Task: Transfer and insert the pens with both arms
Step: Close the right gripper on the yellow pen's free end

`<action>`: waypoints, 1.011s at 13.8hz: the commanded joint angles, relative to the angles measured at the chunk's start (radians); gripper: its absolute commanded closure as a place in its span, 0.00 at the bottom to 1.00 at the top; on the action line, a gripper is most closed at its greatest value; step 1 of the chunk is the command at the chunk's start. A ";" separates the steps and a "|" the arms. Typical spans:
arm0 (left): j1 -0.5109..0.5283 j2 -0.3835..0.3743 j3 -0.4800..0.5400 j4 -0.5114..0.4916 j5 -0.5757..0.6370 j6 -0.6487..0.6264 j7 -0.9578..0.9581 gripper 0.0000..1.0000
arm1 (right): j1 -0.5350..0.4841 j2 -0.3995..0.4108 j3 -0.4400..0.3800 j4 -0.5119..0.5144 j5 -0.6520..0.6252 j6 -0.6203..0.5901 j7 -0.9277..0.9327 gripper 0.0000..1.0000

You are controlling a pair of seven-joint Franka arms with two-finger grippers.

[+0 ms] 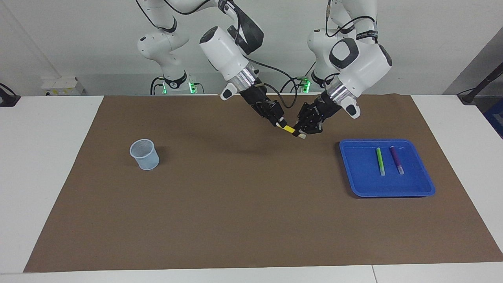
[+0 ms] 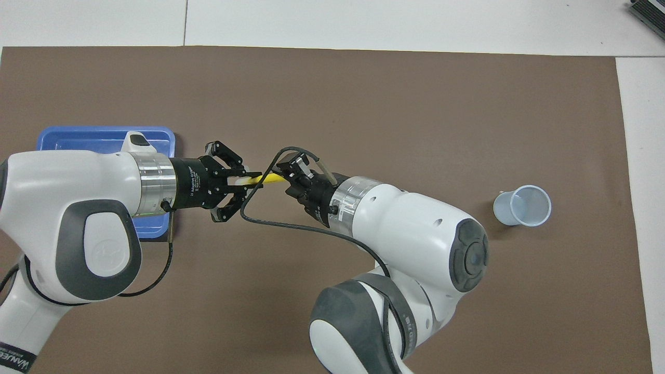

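I am mid-handover: the yellow pen hangs over the mat between tray and cup. Left end effector clamps its capped end. Right end effector meets the other end; grip unconfirmed. Next: confirm right grasp, then release left.

A blue tray and a pale cup sit well apart on a brown mat.
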 commanded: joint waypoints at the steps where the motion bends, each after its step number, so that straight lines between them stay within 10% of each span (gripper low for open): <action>1: -0.015 -0.042 0.008 -0.039 -0.019 0.018 -0.013 1.00 | 0.000 0.019 0.008 0.019 0.041 0.036 0.012 0.60; 5: -0.015 -0.044 0.008 -0.039 -0.019 0.018 -0.013 1.00 | 0.000 0.021 0.008 0.019 0.060 0.051 0.018 1.00; 12: -0.015 -0.045 0.008 -0.040 -0.019 0.016 -0.006 0.99 | -0.008 0.024 0.008 0.019 0.102 0.077 0.013 1.00; 14: -0.027 -0.053 0.010 -0.040 -0.017 0.025 0.008 0.68 | -0.009 0.022 0.008 0.019 0.102 0.077 0.013 1.00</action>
